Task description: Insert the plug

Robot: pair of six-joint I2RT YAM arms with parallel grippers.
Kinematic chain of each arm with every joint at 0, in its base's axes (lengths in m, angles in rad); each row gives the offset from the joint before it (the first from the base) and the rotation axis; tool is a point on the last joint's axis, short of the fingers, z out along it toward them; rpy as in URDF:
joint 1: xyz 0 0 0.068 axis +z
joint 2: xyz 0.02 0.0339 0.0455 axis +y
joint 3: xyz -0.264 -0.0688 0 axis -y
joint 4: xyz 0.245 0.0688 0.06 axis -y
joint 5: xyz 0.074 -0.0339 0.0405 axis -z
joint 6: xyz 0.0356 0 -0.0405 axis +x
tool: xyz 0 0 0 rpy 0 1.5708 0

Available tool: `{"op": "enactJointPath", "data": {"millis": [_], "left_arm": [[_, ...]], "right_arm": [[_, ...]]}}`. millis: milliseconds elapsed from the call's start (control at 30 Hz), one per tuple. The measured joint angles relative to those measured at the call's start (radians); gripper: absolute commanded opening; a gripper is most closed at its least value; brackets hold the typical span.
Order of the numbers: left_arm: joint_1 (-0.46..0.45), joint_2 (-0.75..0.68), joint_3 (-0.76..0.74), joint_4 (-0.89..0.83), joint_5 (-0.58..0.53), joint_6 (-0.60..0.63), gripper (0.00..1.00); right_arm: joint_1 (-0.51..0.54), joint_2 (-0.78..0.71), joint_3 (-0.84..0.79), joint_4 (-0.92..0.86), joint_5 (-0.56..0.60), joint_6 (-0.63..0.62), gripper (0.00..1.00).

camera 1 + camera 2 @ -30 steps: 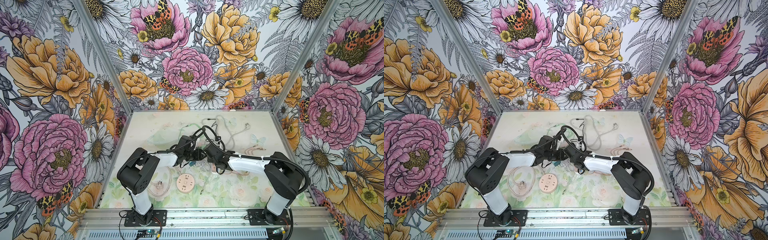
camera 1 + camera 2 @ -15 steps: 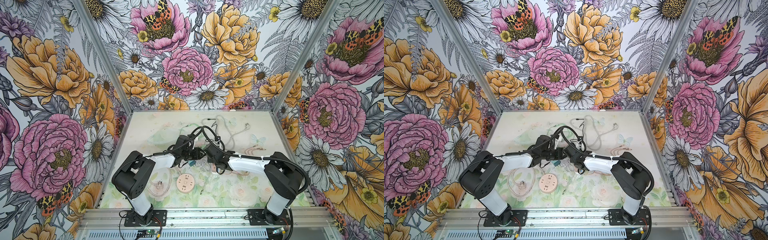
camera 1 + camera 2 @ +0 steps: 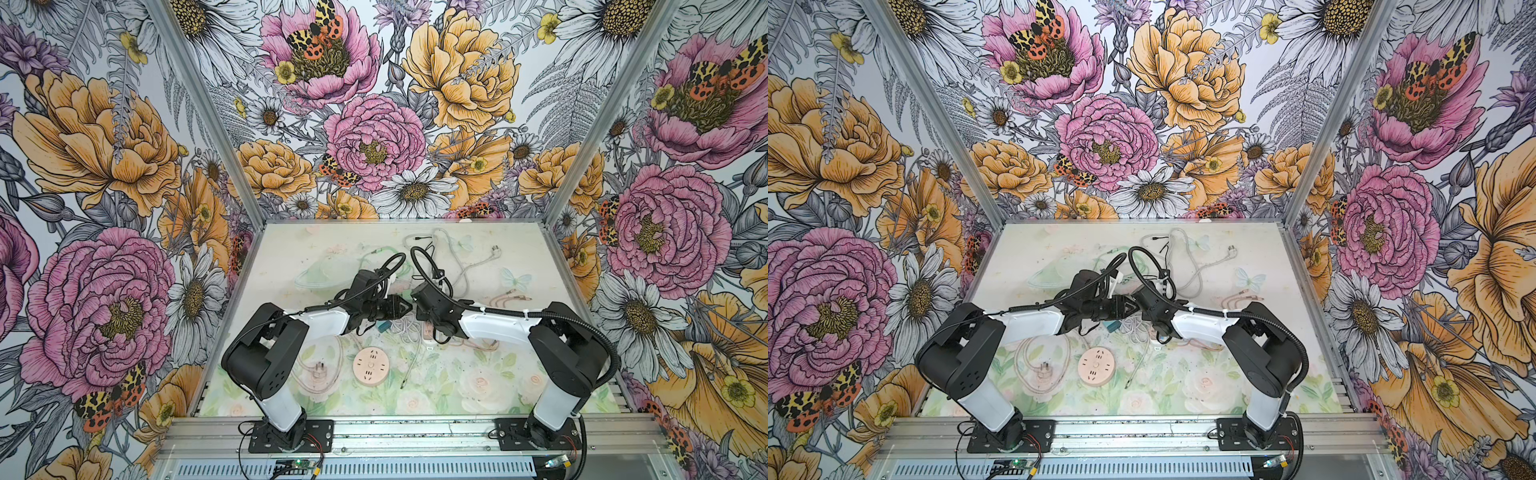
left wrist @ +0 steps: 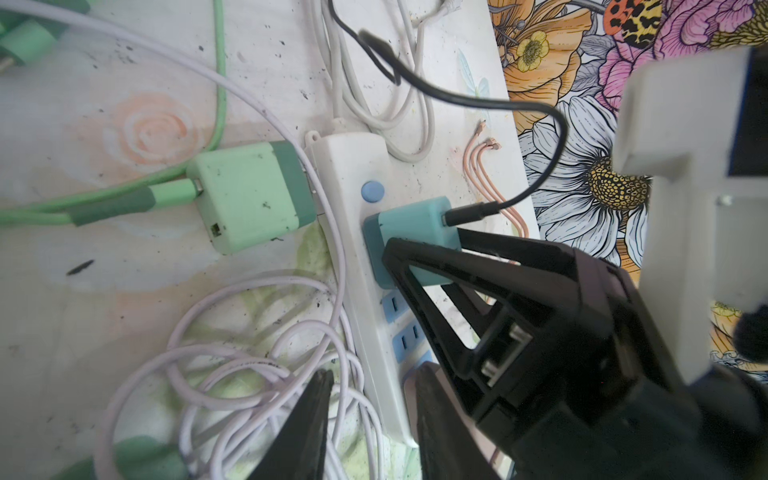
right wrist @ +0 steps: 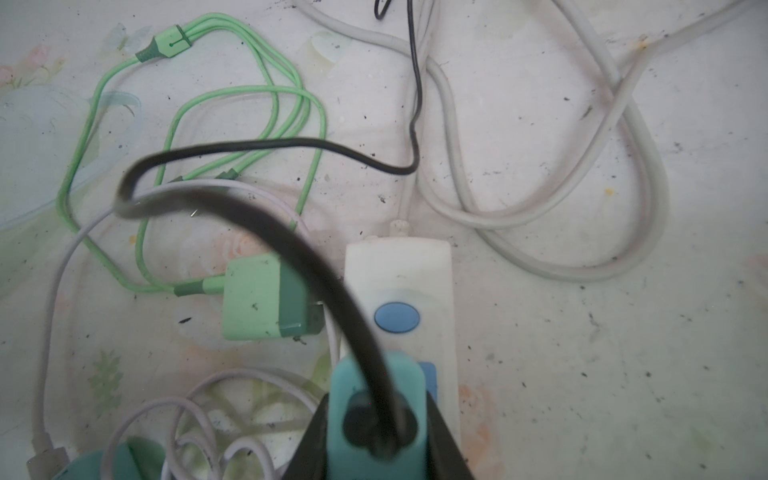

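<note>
– On the left, what is that gripper doing?
– Its fingers stand part open in the air, left of the right gripper. They pinch nothing. Cable loops lie below them.
– And just left of the strip?
– A green charger lies loose on the table. Its prongs are beside the strip, not in it.
– Where is the plug?
– Mid-table, standing on the strip at the socket just nearer than the blue button. It looks down on the face, but I cannot tell whether the prongs are fully home.
– Who has it?
– The right gripper, closed on its two flat sides. A black cable leaves its top.
– How will it handle?
– I judge it light, hard and smooth, so it could tilt or slip between the fingers under a push. It is best held low on the flat sides, clear of the cable. The strip is light too and may slide, so it wants steadying.
</note>
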Motion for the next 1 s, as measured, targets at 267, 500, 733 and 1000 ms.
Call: {"op": "enactJointPath", "data": {"millis": [267, 500, 733, 1000], "left_arm": [[-0.011, 0.013, 0.045, -0.008, -0.005, 0.003, 0.35], [-0.034, 0.096, 0.070, -0.005, -0.035, 0.003, 0.31], [-0.053, 0.180, 0.073, 0.033, -0.047, -0.006, 0.23], [-0.060, 0.239, 0.093, 0.122, -0.043, -0.027, 0.19]], "right_arm": [[-0.014, -0.018, -0.009, 0.001, -0.034, 0.006, 0.00], [-0.022, -0.035, -0.029, 0.020, -0.069, 0.016, 0.05], [-0.025, -0.039, -0.029, 0.018, -0.082, 0.014, 0.10], [-0.026, -0.027, 0.002, -0.027, -0.084, 0.012, 0.07]]}}
